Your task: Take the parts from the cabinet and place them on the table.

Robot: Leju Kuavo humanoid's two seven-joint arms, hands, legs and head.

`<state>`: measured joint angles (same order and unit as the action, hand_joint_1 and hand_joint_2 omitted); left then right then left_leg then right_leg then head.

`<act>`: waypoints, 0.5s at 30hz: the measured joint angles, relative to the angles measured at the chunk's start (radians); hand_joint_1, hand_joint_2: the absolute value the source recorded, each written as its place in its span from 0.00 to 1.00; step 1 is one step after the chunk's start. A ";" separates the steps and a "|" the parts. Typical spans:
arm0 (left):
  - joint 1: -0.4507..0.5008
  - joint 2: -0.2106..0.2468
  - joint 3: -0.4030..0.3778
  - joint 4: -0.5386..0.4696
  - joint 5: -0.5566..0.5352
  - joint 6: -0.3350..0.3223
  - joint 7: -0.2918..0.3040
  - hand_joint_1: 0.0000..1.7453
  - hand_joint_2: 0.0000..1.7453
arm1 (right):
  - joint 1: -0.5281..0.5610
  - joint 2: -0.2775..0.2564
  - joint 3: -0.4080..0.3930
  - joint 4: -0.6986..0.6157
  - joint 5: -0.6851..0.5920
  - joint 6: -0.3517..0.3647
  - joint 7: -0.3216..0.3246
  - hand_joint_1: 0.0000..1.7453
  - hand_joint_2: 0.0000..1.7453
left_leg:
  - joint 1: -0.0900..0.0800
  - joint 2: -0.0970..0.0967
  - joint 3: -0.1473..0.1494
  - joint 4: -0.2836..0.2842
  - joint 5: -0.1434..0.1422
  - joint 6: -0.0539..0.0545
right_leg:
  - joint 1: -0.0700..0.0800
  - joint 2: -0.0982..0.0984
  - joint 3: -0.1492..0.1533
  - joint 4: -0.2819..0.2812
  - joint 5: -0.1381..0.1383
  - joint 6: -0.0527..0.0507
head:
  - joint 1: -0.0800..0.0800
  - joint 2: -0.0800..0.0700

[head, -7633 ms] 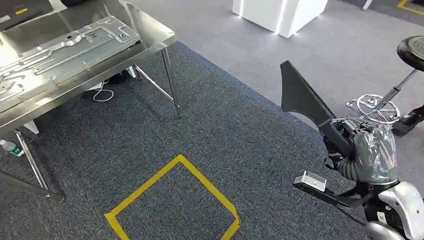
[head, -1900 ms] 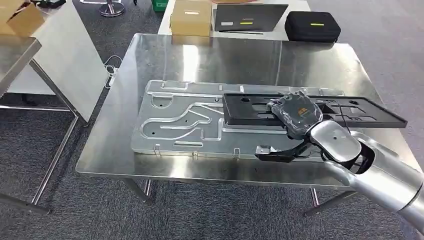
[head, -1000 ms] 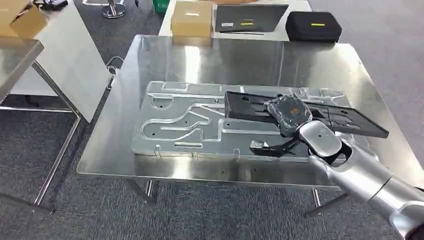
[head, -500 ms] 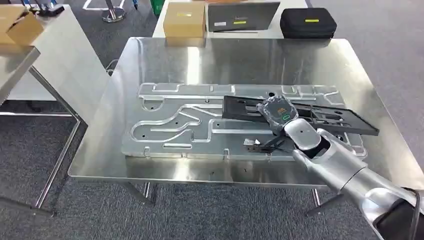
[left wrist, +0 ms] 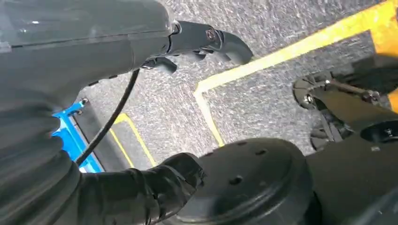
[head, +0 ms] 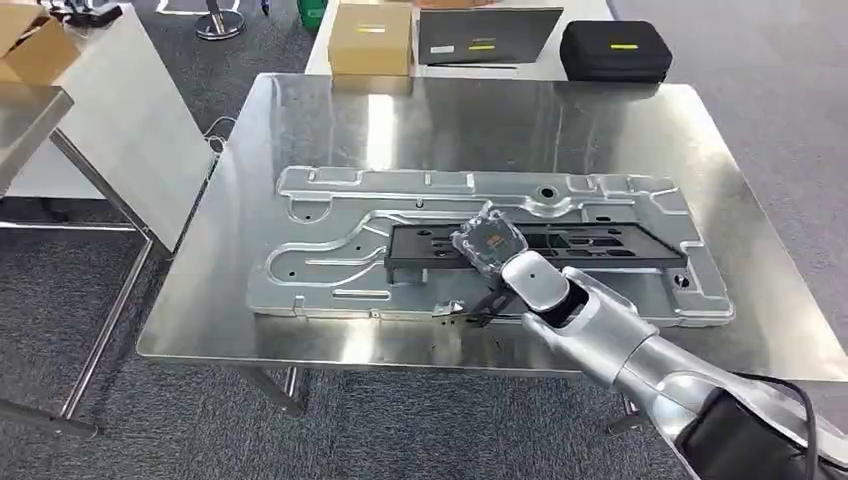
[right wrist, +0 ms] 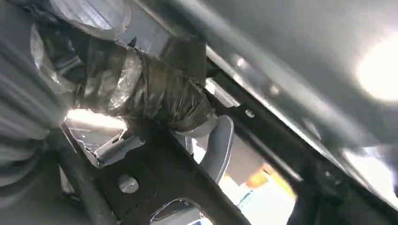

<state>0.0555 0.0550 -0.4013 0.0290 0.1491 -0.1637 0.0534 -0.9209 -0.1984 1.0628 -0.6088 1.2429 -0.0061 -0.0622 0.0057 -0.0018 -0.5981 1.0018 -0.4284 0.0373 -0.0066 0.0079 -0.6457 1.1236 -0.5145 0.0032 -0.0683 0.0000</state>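
A long black flat part [head: 600, 246] lies lengthwise on the big silver stamped metal panel [head: 330, 250] that rests on the steel table [head: 480, 120]. My right hand [head: 488, 243], wrapped in clear plastic, grips this black part near its middle. In the right wrist view the plastic-wrapped fingers [right wrist: 159, 93] close around the edge of the black part [right wrist: 155, 183]. My left hand [left wrist: 117, 51] hangs over the carpet, with its dark fingers apart and nothing in them.
At the table's far edge sit a cardboard box [head: 371, 38], a dark flat case [head: 487, 35] and a black zip case [head: 614, 49]. A white board [head: 115, 120] and a second steel table [head: 30, 110] stand to the left. Grey carpet surrounds the table.
My right hand has carried the black part leftward and laid it flatter on the silver panel. The camera turned from the carpet to the table, then shifted slightly.
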 joint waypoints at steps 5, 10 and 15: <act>-0.003 -0.002 0.003 0.000 0.010 0.000 -0.009 0.00 1.00 | 0.002 0.030 0.028 0.000 0.003 0.026 -0.013 1.00 1.00 | 0.000 -0.001 0.000 0.006 -0.005 0.001 | -0.009 -0.003 -0.096 0.185 -0.036 0.011 | 0.000 0.000; -0.003 -0.007 0.003 0.000 0.018 -0.008 -0.015 0.00 1.00 | -0.008 0.044 0.047 -0.002 -0.005 0.030 -0.028 1.00 1.00 | -0.003 -0.004 -0.010 0.029 -0.018 -0.020 | -0.006 -0.003 0.023 -0.067 0.060 0.000 | -0.002 0.000; -0.003 -0.008 0.002 0.000 0.019 -0.015 -0.022 0.00 1.00 | -0.011 0.044 0.053 -0.010 -0.026 0.042 -0.031 1.00 1.00 | 0.003 -0.004 -0.029 0.089 -0.070 -0.041 | -0.008 -0.008 0.039 -0.092 0.070 -0.035 | -0.002 0.000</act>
<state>0.0529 0.0465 -0.3994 0.0290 0.1682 -0.1785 0.0313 -0.9324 -0.1545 1.1154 -0.6184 1.2169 0.0359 -0.0927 0.0090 -0.0053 -0.6273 1.0907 -0.4983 -0.0038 -0.0150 0.0002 -0.6068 1.0320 -0.4442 -0.0322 -0.0698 0.0004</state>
